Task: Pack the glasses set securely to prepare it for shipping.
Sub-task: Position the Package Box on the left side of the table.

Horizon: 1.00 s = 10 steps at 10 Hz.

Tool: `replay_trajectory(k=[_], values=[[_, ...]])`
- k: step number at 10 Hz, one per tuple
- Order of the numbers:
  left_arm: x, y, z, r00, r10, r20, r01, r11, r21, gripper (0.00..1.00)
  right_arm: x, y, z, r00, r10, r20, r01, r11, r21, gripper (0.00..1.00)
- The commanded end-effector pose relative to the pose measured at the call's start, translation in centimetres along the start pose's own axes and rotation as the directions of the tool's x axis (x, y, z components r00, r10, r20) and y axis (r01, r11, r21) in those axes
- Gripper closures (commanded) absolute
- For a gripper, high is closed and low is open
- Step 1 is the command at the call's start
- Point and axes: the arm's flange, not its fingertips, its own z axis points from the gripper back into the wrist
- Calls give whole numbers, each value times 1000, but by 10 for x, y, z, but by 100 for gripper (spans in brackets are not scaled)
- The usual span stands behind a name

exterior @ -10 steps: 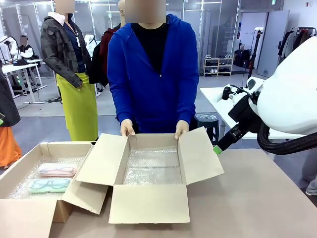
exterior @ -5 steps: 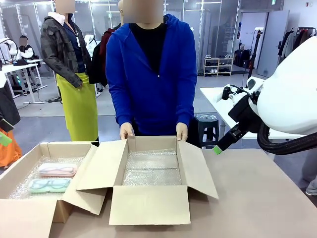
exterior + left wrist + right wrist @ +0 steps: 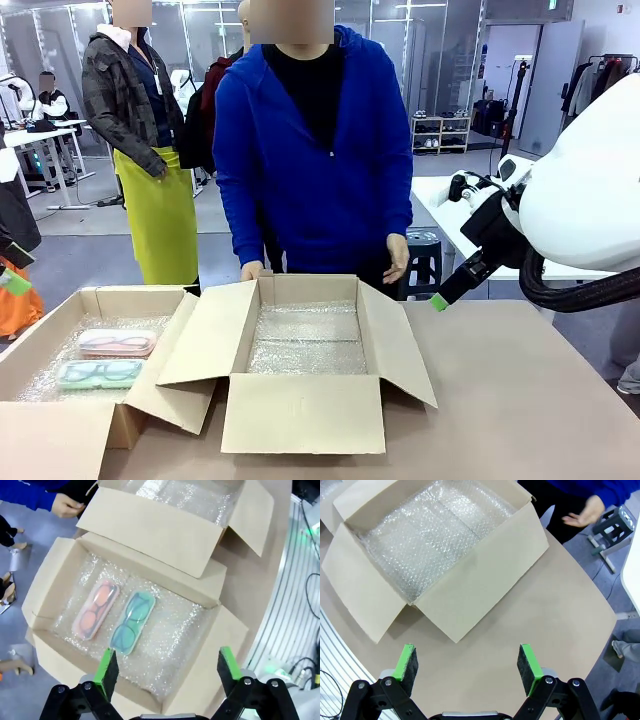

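Note:
The glasses set lies in the open cardboard box (image 3: 130, 298) at the left, on bubble wrap: a pink case (image 3: 117, 343) behind a mint green case (image 3: 100, 373). From above, the pink case (image 3: 96, 608) and the mint case (image 3: 132, 621) lie side by side. My left gripper (image 3: 166, 666) hovers open high over that box, holding nothing. My right gripper (image 3: 466, 660) is open and empty above bare table, beside the middle box (image 3: 475, 580). One green pad of the right gripper (image 3: 440, 300) shows right of that box.
The middle box (image 3: 300, 412) stands open with its flaps spread and bubble wrap (image 3: 305, 340) lining its floor. A person in blue stands behind it, one hand (image 3: 253, 270) on the back rim, the other hand (image 3: 397, 258) lifted. Bare table (image 3: 520, 400) lies to the right.
The person's hand at picture right has let go of the middle box's rim and lifted. That box's right flap has sagged slightly. My right gripper has stayed put; the left has moved sideways and slightly down.

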Motion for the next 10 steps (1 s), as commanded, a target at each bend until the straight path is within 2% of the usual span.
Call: replay_trajectory(k=[1, 10], values=[[1, -3, 5, 1000, 5, -18, -6, 1000, -4, 0, 1, 3, -1, 1000, -13, -1, 13, 1000, -7, 0], [1, -3, 5, 1000, 5, -18, -6, 1000, -4, 0, 1, 3, -1, 1000, -13, -1, 13, 1000, -7, 0]])
